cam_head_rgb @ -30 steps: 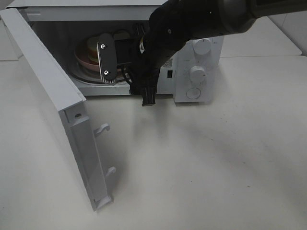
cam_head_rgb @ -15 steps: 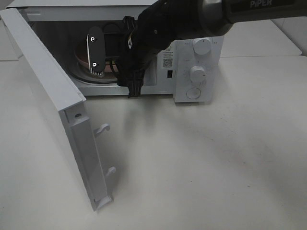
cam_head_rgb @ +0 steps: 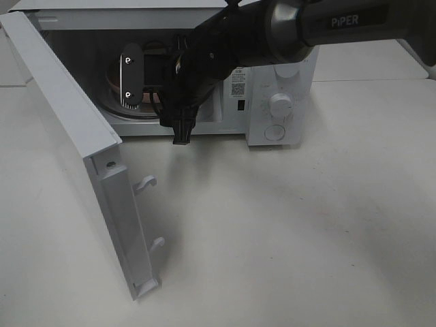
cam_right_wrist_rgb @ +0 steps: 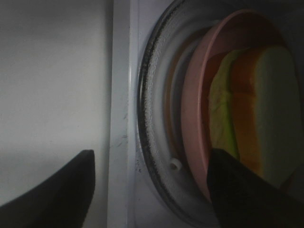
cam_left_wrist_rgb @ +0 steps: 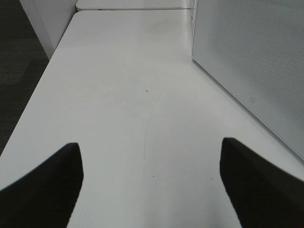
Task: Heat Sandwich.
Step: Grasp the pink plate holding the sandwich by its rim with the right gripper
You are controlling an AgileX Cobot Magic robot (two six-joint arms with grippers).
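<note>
White tabletop; white boxy microwave oven, hinged door swung wide. Right pincer: fingers spread, gripping nothing, at the oven's mouth. Just ahead of it: white-bread sandwich with green filling on round pink plate, on glass turntable. Left pincer: spread, holding nothing, above the tabletop.

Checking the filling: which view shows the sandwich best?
The right wrist view: the sandwich lies on its pink plate, bread and green filling clear. In exterior high the right arm hides it; left wrist shows none.
</note>
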